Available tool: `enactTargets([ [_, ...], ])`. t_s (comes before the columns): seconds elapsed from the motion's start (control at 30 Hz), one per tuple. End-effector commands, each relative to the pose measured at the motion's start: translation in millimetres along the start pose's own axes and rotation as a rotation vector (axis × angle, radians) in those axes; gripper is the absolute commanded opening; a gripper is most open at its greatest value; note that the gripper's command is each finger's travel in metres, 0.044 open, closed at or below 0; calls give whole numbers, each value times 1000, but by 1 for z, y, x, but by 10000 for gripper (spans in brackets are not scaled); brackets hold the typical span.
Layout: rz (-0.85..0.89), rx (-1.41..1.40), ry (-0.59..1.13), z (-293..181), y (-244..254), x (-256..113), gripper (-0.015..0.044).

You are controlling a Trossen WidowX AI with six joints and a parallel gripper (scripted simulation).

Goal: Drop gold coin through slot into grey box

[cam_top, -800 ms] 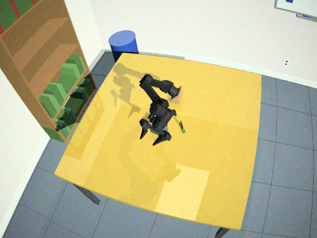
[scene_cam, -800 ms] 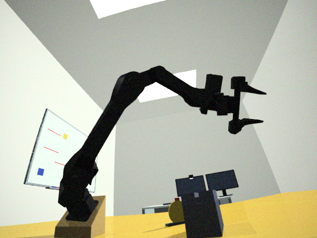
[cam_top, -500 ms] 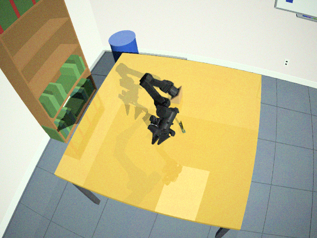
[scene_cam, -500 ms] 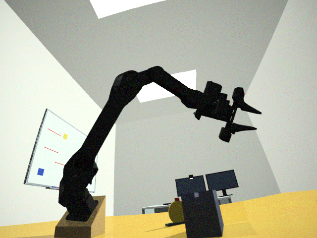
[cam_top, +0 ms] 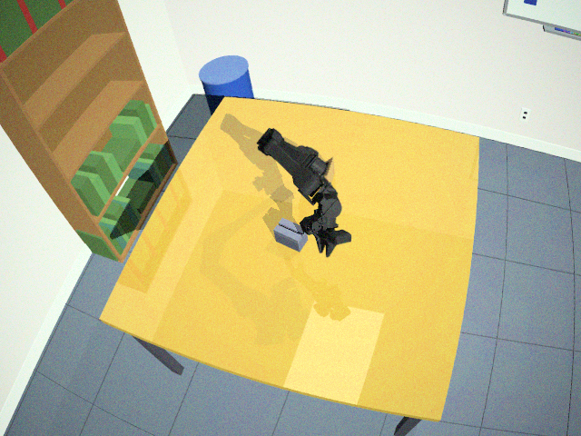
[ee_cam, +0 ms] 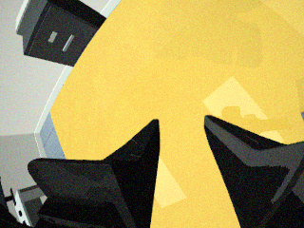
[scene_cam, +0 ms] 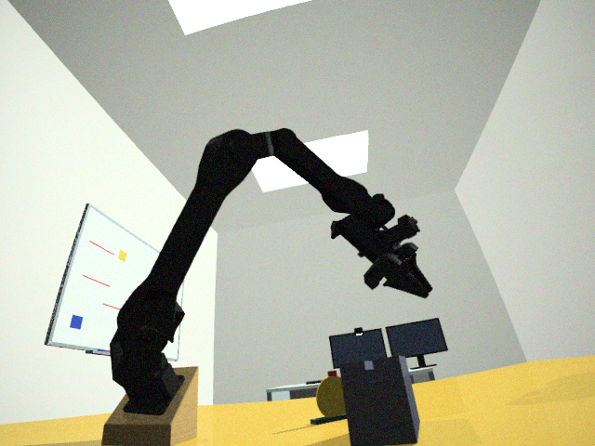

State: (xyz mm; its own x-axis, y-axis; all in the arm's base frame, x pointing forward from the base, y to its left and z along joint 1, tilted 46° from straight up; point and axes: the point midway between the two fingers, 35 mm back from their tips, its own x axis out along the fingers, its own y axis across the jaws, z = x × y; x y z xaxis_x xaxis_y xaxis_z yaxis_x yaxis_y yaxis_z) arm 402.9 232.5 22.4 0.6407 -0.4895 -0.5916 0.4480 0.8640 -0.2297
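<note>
The gold coin stands on edge in the dark-green holder, partly behind the closed grey box in the exterior view. In the top view the dark slot shows along the box's lid; coin and holder are not visible there, where the arm covers part of the table. My gripper is partly open, with nothing between its fingertips in the wrist view. It hangs tilted downward, high above the table, the box and the coin. The coin and holder are not seen in the wrist view.
The yellow table carries the arm on a wooden base. A bookshelf and a blue bin stand beyond the table's edges. A dark cabinet shows beyond the table in the wrist view.
</note>
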Motion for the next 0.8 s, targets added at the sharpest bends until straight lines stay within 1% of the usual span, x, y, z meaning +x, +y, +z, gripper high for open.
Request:
enactTargets([
  [0.0, -38, -575, 258, -63, -40, -25, 161],
  [0.17, -65, -916, 446, -97, -77, -45, 161],
  [0.3, -88, -1196, 629, -114, -113, -65, 161],
  [0.33, -90, -1229, 653, -116, -117, -67, 161],
  [0.77, -91, -1238, 660, -116, -122, -68, 161],
])
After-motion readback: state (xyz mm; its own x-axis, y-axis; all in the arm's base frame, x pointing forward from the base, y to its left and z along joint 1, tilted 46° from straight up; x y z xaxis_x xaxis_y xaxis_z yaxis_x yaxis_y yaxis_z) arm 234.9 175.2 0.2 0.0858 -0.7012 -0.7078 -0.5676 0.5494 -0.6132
